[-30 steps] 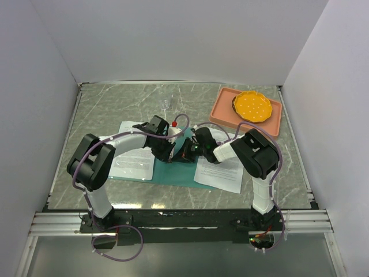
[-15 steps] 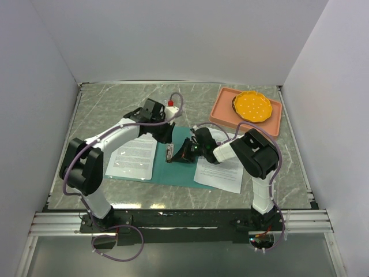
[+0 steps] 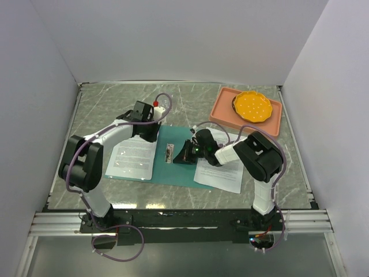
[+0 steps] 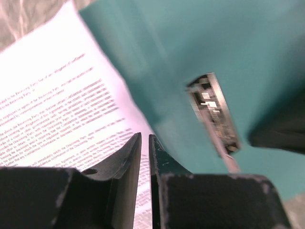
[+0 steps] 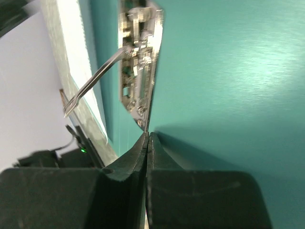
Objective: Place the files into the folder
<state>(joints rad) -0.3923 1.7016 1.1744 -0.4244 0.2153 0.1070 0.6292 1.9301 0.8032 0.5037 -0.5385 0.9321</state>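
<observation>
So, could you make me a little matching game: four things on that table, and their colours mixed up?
Things:
1. folder
2. tray
3. dish
4. clip

Colours:
A. silvery metal
B. teal green
C. orange-yellow
D. salmon pink

Pairs: 1-B, 2-D, 3-C, 4-A

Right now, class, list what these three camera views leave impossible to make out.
- Left wrist view: wording on the left sheet, blurred.
- Top view: upper part of the right sheet, hidden under the right arm.
- Right wrist view: whether the right gripper touches the metal clip; its fingers block the contact point.
- Left wrist view: folder, cut off by the frame.
</observation>
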